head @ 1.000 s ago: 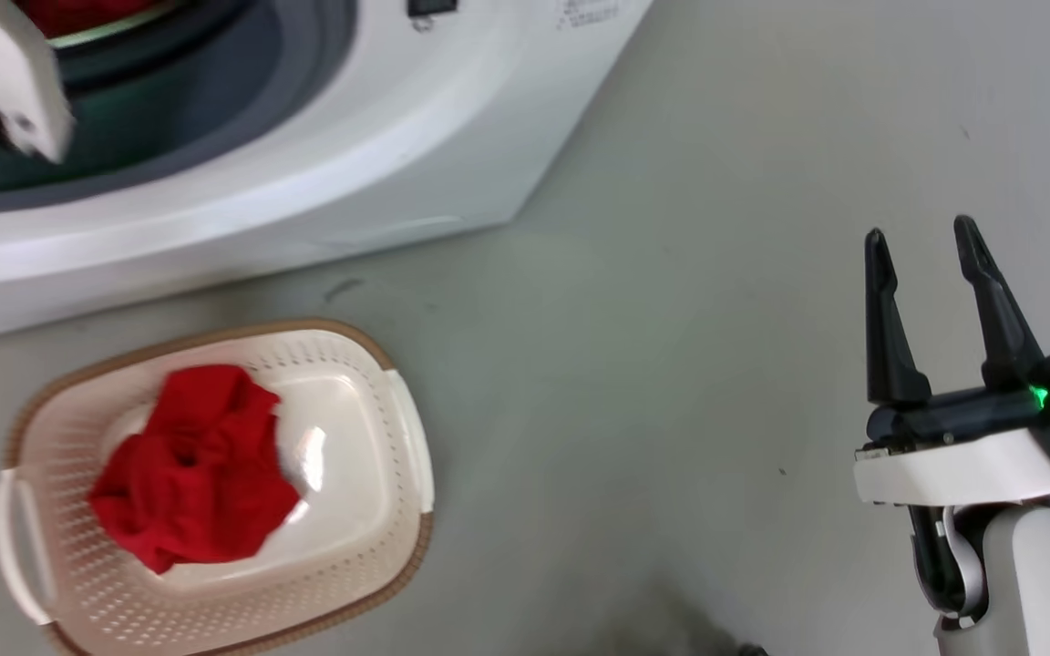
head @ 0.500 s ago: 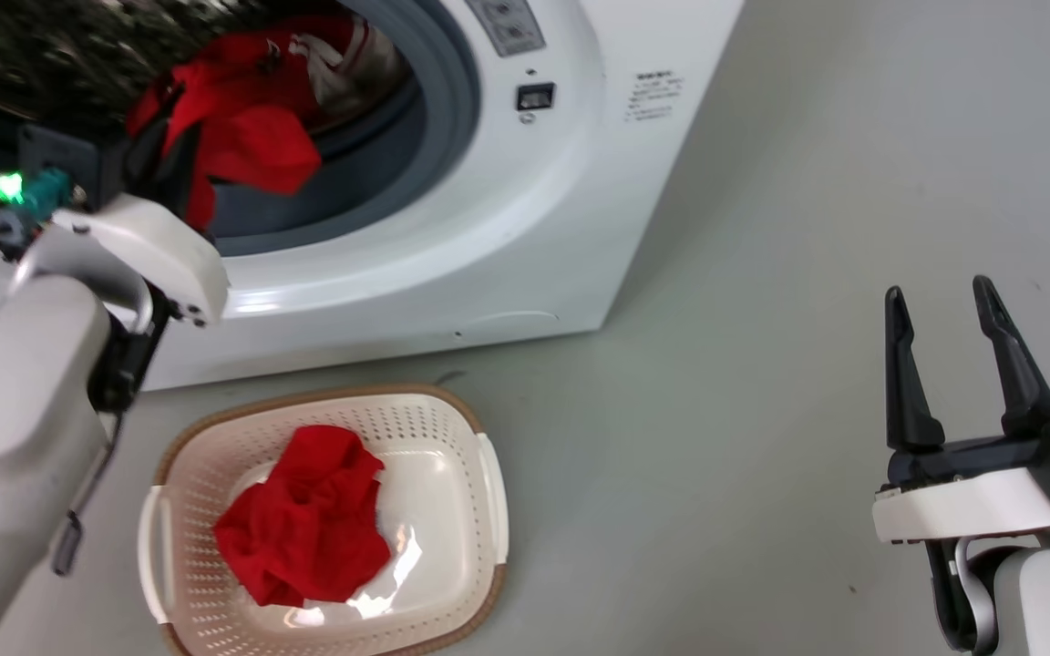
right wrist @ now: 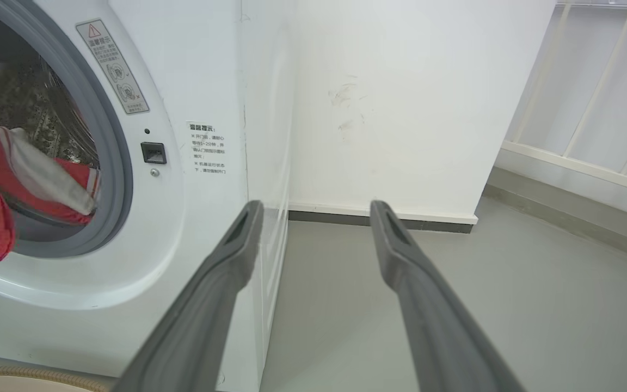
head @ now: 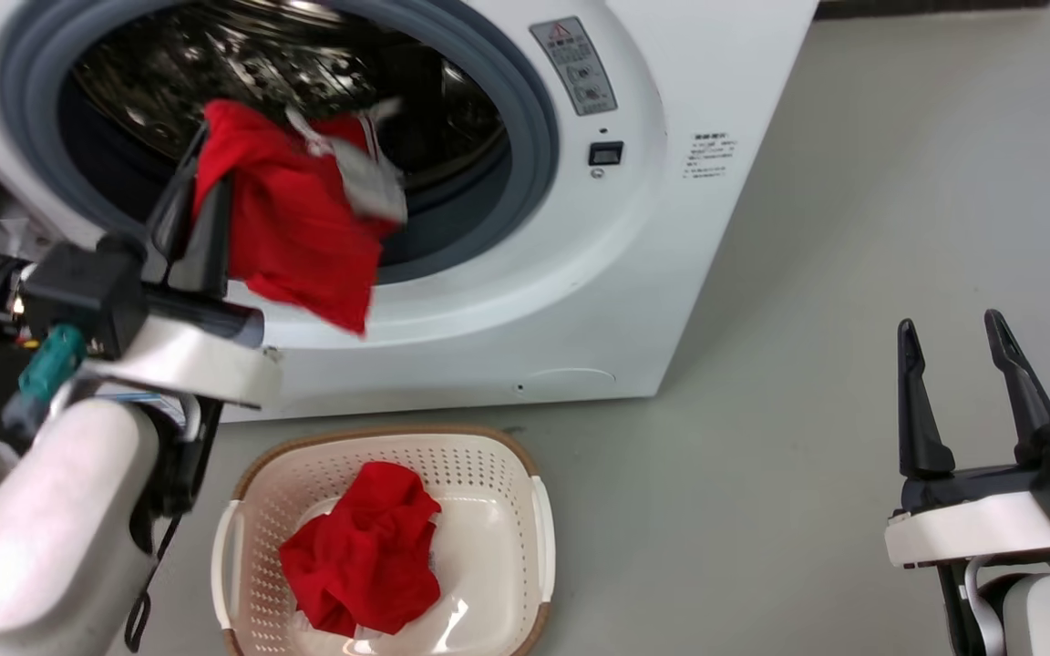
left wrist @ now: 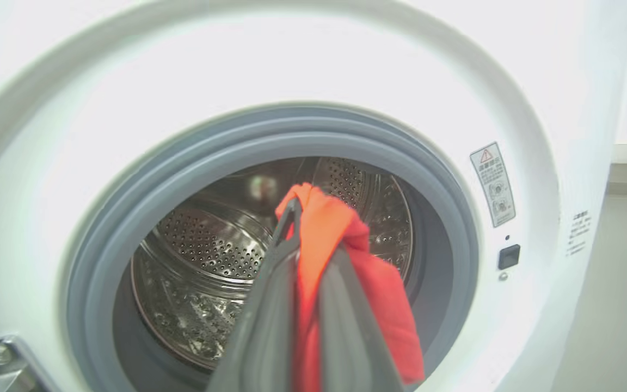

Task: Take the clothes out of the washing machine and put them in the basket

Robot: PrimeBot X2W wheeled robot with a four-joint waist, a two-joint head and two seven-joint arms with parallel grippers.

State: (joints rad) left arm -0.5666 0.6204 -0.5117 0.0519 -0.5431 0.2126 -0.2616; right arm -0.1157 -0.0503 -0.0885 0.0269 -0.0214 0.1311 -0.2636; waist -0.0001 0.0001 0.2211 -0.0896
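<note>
Your left claw [head: 204,162] is pinching the red jersey [head: 297,228]. It hangs at the washing machine [head: 671,228] porthole, lower edge draped past the grey gasket [head: 534,137] onto the white front. The plain red garment [head: 365,560] is crumpled in the basket [head: 539,510], which sits on the floor [head: 808,364] just below the washer. Your right claw [head: 950,321] is spread and empty, well off to the right.

A smooth, matte grey floor [head: 808,273] lies under soft, even light. In the right wrist view it meets a plain white painted wall [right wrist: 400,98] with faint grey scuff marks [right wrist: 340,97] and a dark grey skirting strip [right wrist: 330,218]. Beside the wall, slim white slanted bars [right wrist: 599,81] rise above a low grey kerb [right wrist: 564,218].
</note>
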